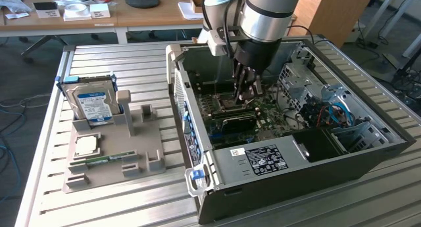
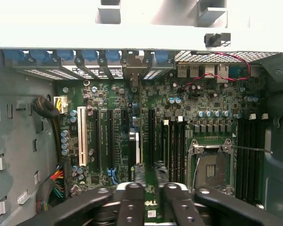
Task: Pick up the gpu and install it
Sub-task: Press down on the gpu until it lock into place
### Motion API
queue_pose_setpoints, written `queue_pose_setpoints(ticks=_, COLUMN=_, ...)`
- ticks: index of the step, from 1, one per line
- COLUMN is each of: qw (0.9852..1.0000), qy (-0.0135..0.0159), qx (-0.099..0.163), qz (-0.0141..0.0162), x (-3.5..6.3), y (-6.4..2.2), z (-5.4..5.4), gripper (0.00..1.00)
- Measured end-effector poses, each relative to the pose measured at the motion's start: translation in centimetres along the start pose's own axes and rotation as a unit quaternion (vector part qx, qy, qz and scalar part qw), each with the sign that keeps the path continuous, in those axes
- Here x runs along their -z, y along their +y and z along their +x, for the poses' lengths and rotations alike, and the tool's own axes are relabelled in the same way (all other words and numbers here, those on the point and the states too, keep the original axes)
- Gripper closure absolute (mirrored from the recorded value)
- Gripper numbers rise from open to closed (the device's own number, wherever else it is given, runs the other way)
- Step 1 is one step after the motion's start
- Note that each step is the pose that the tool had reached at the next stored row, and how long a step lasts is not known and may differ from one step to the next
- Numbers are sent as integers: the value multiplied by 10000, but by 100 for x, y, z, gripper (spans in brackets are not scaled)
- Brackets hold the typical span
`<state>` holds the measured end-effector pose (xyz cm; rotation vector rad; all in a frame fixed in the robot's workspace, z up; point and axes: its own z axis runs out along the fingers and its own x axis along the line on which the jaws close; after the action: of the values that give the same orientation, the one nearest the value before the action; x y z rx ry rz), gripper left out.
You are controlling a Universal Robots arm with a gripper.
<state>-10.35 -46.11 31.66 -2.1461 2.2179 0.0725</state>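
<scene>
Exterior view. The gripper (image 1: 247,91) reaches down into the open case (image 1: 368,153), its fingers close above the board (image 1: 263,113). Well away from the jaws, outside the case, a grey tray (image 1: 112,172) carries a hard drive (image 1: 92,101) standing upright, a CPU (image 1: 87,145) lying flat and a RAM stick (image 1: 105,159) in its groove.

Wrist view. The two fingers (image 2: 132,197) stand a little apart, and bare board shows through the narrow gap, so they appear to pinch nothing. The gpu (image 2: 133,148) seems to stand edge-on in a slot just ahead of one fingertip, in line with that finger and not between the jaws. Its bracket end meets the case's rear wall. Whether it is fully seated cannot be told. The CPU socket (image 2: 210,169) lies to the other side of the jaws.

Risk, as a judgement: a finger pressing off-centre could tilt the card in its slot, and a fingertip could scrape nearby components.
</scene>
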Motion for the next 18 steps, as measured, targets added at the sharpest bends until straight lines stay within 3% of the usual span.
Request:
queue_pose_setpoints(ticks=4, qw=10000, qy=0, qx=0, qz=0, x=0, y=0, z=0, gripper=89)
queue_pose_setpoints(ticks=11, qw=10000, qy=-2, qx=0, qz=1, x=-8, y=0, z=0, gripper=89)
queue_pose_setpoints(ticks=18, qw=10000, qy=0, qx=0, qz=0, x=-113, y=1, z=8, gripper=89)
